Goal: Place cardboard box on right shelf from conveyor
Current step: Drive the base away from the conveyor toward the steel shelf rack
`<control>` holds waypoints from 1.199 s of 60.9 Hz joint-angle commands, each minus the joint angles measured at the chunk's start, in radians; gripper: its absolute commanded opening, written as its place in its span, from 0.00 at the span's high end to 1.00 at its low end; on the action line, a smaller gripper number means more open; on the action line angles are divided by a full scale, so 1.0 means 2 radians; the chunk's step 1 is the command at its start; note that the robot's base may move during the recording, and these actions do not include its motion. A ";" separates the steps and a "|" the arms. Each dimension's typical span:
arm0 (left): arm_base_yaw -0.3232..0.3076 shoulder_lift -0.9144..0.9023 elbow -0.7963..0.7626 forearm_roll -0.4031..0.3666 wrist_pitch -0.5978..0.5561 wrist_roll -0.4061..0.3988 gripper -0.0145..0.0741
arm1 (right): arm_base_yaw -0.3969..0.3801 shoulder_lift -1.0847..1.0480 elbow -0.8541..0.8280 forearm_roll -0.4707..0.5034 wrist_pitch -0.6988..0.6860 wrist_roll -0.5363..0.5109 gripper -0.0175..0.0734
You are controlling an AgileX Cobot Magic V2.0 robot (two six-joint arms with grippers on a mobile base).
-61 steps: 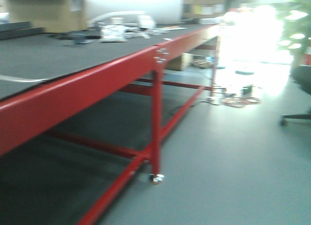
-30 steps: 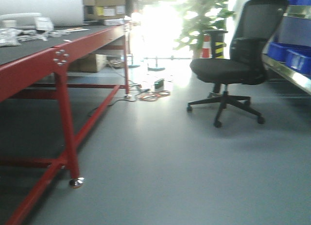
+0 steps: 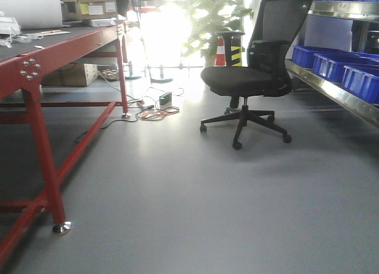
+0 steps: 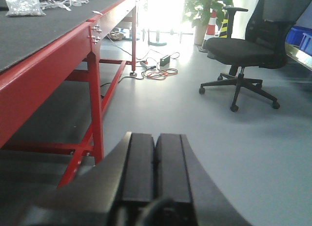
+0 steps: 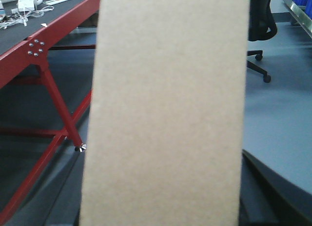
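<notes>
1. The cardboard box [image 5: 168, 109] fills my right wrist view, upright, clear of the floor and off the conveyor [image 3: 41, 43]. I judge the right gripper [image 5: 280, 194] is clamped on it, though its pads are hidden.
2. The left gripper [image 4: 155, 138] has its fingers pressed together on nothing, probably kept low and out of the way.
3. The right shelf [image 3: 331, 92] lies well apart, beyond the office chair [image 3: 246, 79], so I expect the base must face it before placing.

The grey floor [image 3: 195, 203] holds a black chair [image 3: 249, 79] and some wires [image 3: 157, 112]. Blue bins [image 3: 331, 64] sit on the shelf [image 3: 331, 92]. A clear bag [image 4: 22, 4] lies on the belt [image 4: 44, 38].
</notes>
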 commanded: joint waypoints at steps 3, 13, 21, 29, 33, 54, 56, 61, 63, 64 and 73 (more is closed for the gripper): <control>0.000 -0.008 0.004 -0.003 -0.042 0.000 0.97 | -0.002 0.006 -0.013 -0.015 -0.046 -0.006 0.63; 0.000 -0.008 0.004 -0.003 -0.042 0.000 0.97 | -0.002 0.006 -0.013 -0.015 -0.046 -0.006 0.63; 0.000 -0.008 0.004 -0.003 -0.042 0.000 0.97 | -0.002 0.006 -0.013 -0.015 -0.046 -0.006 0.63; 0.000 -0.008 0.004 -0.003 -0.042 0.000 0.97 | -0.002 0.006 -0.013 -0.015 -0.046 -0.006 0.63; 0.000 -0.008 0.004 -0.003 -0.042 0.000 0.97 | -0.002 0.006 -0.013 -0.015 -0.046 -0.006 0.63; 0.000 -0.008 0.004 -0.003 -0.042 0.000 0.97 | -0.002 0.006 -0.013 -0.015 -0.046 -0.006 0.63; 0.000 -0.008 0.004 -0.003 -0.042 0.000 0.97 | -0.002 0.006 -0.013 -0.015 -0.046 -0.006 0.63; 0.000 -0.008 0.004 -0.003 -0.042 0.000 0.97 | -0.002 0.006 -0.013 -0.015 -0.046 -0.006 0.63; 0.000 -0.008 0.004 -0.003 -0.042 0.000 0.97 | -0.002 0.006 -0.013 -0.015 -0.046 -0.006 0.63; 0.000 -0.008 0.004 -0.003 -0.042 0.000 0.97 | -0.002 0.006 -0.013 -0.015 -0.046 -0.006 0.63; 0.000 -0.008 0.004 -0.003 -0.042 0.000 0.97 | -0.002 0.006 -0.013 -0.015 -0.046 -0.006 0.63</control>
